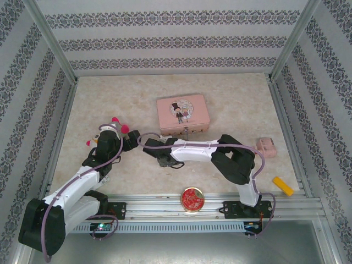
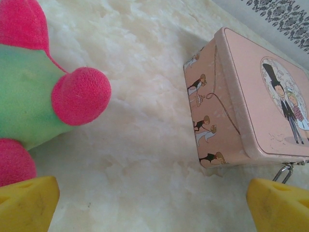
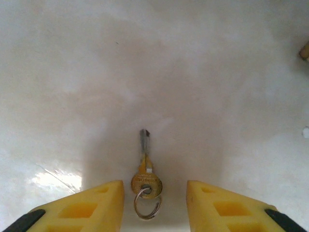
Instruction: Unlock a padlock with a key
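The key lies flat on the pale marbled table, blade pointing away from the right wrist camera, its brassy head nearest the lens with a small split ring threaded through it. The right pincer stands low over it, spread, one yellow fingertip on each side of the key's head with a bare gap on both sides, so nothing is pinched. From above, this pincer sits just in front of the pink tin box, the right arm folded across toward the left.

The left pincer is spread wide and holds nothing, its yellow fingertips at the two lower corners of the left wrist view. Between them lies bare table, with a green and pink plush toy on one side and the pink box on the other. At the box's front edge, a thin silvery loop shows by the clasp, seemingly the shackle of the padlock; its body is hidden behind a fingertip.

A round red tin rests at the near table edge, and a yellow block lies far to the right
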Robot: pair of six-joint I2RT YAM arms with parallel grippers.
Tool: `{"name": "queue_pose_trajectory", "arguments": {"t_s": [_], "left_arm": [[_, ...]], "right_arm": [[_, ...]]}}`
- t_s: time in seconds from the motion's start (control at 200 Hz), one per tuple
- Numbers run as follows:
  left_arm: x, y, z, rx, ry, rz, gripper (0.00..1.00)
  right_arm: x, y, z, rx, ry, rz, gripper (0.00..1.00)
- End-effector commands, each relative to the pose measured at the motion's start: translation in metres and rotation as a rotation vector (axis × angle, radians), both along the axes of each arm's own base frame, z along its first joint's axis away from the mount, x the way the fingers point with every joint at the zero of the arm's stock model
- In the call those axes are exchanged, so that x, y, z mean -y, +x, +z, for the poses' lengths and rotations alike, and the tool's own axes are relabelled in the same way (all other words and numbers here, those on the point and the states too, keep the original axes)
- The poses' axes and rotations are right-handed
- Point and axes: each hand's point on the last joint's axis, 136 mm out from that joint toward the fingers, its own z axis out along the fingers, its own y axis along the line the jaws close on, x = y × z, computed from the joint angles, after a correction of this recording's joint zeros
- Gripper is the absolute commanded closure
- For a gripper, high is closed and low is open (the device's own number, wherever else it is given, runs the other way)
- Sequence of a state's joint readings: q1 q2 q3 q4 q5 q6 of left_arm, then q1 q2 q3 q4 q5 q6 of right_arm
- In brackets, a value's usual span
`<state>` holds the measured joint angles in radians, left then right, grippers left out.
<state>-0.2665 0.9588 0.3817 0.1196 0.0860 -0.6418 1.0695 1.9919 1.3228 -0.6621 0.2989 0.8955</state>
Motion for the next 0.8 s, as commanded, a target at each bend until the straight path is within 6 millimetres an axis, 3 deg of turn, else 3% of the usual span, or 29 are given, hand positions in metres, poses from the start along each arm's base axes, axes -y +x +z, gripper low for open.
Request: {"name": "queue_pose_trajectory", "arguments": {"t_s": [0.0,0.235,0.795], "left_arm": [[0.001,0.002,0.001,0.012,-0.033,0.003,0.01],[0.001,0.001,-0.001,0.004,-0.033,0.000,0.01],[-0.001,0.000,0.000,0.008,-0.028,0.005,0.01]], "right_arm": [[0.014,-0.006,0.000,-0.009,-0.046,-0.009,0.62],[0.004,-0.004,-0.006,-0.020,-0.037,0.021,0.67],[0.012,-0.001,0.006,0.003,-0.021,0.055,0.85]]}}
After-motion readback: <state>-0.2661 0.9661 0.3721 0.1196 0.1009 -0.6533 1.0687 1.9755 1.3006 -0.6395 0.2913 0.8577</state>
